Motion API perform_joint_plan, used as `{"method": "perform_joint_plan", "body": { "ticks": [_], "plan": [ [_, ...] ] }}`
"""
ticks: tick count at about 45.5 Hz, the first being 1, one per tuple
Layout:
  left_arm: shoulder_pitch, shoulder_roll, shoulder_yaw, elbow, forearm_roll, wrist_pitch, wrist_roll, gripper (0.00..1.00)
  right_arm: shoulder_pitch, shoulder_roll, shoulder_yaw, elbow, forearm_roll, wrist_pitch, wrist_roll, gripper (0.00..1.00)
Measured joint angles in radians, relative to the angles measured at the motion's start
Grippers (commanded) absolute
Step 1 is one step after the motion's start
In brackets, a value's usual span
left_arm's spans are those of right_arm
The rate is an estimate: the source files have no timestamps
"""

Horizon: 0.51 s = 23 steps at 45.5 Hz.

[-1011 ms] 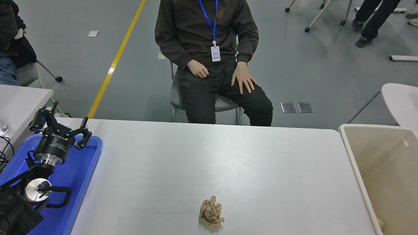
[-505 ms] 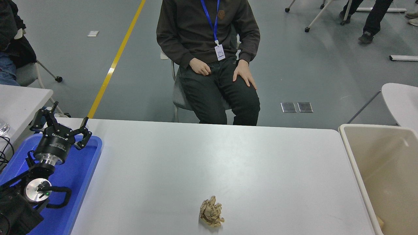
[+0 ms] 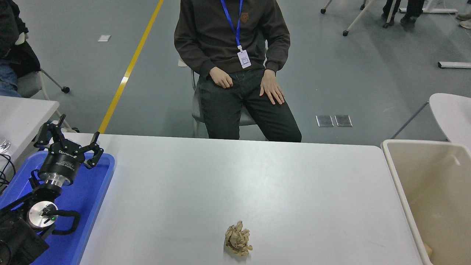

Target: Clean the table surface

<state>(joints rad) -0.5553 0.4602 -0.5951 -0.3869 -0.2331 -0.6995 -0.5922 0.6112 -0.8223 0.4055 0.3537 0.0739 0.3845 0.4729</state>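
The table surface (image 3: pixel 243 173) is a wide light grey-white top that fills the lower picture. A crumpled ball of brown paper (image 3: pixel 238 238) lies on it near the front edge, a little right of the middle. My left gripper (image 3: pixel 70 138) is parked at the lower left over the blue tray (image 3: pixel 92 191), its fingers spread open and empty, far left of the paper. My right arm and gripper are out of view.
A beige plastic bin (image 3: pixel 427 191) stands at the table's right end, with a scrap of brown paper in its near corner. A person in a dark sweater (image 3: pixel 235 66) sits on a chair beyond the far edge, hands on thighs.
The seated person has shifted their legs and hands a little. The left arm, the paper ball and the bin have not moved.
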Motion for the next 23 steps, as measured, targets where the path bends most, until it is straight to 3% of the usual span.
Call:
{"method": "perform_joint_plan", "body": {
  "ticks": [23],
  "plan": [
    [0.0,0.0,0.0,0.0,0.0,0.0,0.0,1.0,-0.168,0.021,0.273,0.436,0.073,-0.107,-0.042,1.0]
  ]
}}
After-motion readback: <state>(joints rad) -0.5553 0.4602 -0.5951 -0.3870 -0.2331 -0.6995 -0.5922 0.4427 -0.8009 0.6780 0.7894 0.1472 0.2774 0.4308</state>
